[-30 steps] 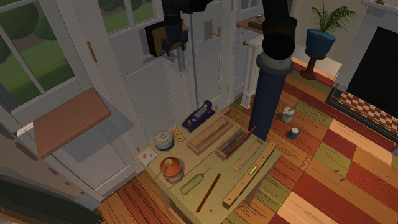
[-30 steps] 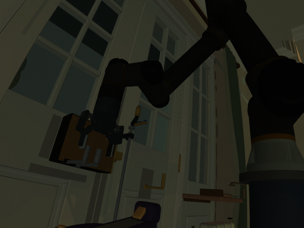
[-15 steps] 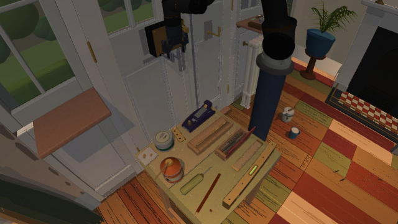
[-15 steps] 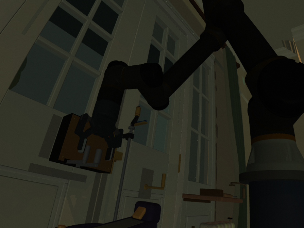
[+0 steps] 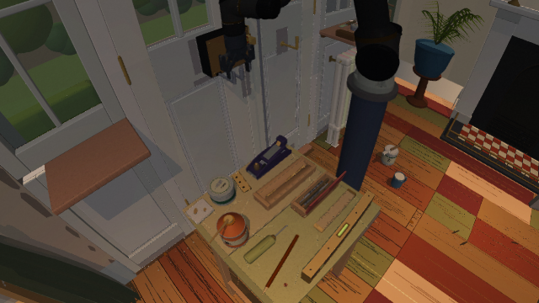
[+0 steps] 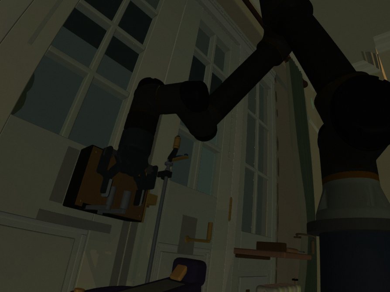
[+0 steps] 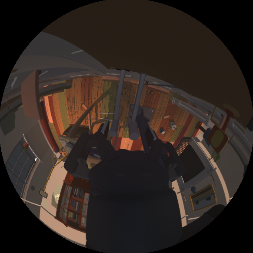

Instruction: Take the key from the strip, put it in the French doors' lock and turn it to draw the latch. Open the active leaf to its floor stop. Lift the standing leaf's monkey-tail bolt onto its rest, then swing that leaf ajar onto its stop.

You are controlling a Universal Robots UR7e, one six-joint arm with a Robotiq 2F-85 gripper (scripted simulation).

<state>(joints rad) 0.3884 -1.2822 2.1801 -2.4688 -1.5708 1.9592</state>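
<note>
The brown lock case (image 6: 105,182) on the active leaf is partly hidden behind my gripper (image 6: 123,195), which hangs open in front of it and holds nothing, its fingers either side of two grey pegs (image 7: 124,128) that stick out of the case. A grey bar (image 6: 100,208) runs along the case's lower edge. To the right, the standing leaf carries a thin vertical bolt rod (image 6: 157,220) topped by a brass monkey-tail handle (image 6: 177,148). A brass lever handle (image 6: 200,236) sits lower on that leaf. I cannot see the key.
The door leaves stand close behind the gripper. Below is a workbench (image 5: 286,219) with a plane (image 5: 268,156), paint tins (image 5: 232,229), trays and a spirit level (image 5: 337,240). The arm's blue base column (image 5: 362,134) stands at the bench's right. A radiator (image 5: 343,92) is beyond.
</note>
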